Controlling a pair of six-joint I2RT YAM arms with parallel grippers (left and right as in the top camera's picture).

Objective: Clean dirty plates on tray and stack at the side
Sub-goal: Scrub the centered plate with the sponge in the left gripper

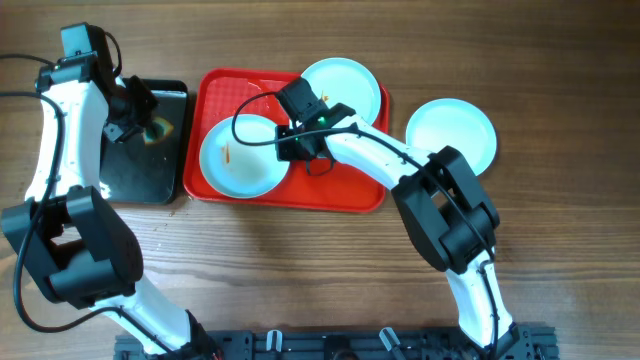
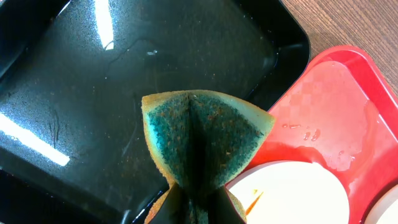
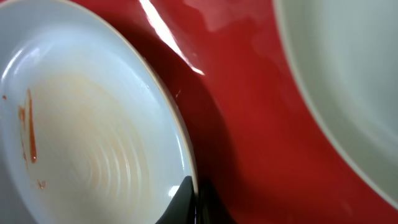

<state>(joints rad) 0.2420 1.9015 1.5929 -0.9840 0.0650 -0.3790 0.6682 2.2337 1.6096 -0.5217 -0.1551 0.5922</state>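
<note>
The red tray (image 1: pixel 300 195) holds two plates. The left plate (image 1: pixel 235 160) has orange smears and seems tilted up at its right side. My right gripper (image 1: pixel 297 146) is shut on its right rim; in the right wrist view my fingers (image 3: pixel 194 202) pinch the rim of this smeared plate (image 3: pixel 81 137) above the tray (image 3: pixel 249 124). A second plate (image 1: pixel 345 80) sits at the tray's back right and shows in the right wrist view (image 3: pixel 348 74). A third plate (image 1: pixel 452 135) lies on the table to the right of the tray. My left gripper (image 1: pixel 148 125) is shut on a green sponge (image 2: pixel 205 137).
A smaller black tray (image 1: pixel 145 170) lies left of the red tray, wet and shiny in the left wrist view (image 2: pixel 93 93). The sponge hangs over its right edge, near the red tray's corner (image 2: pixel 336 112) and the smeared plate (image 2: pixel 292 193). Bare wooden table surrounds both trays.
</note>
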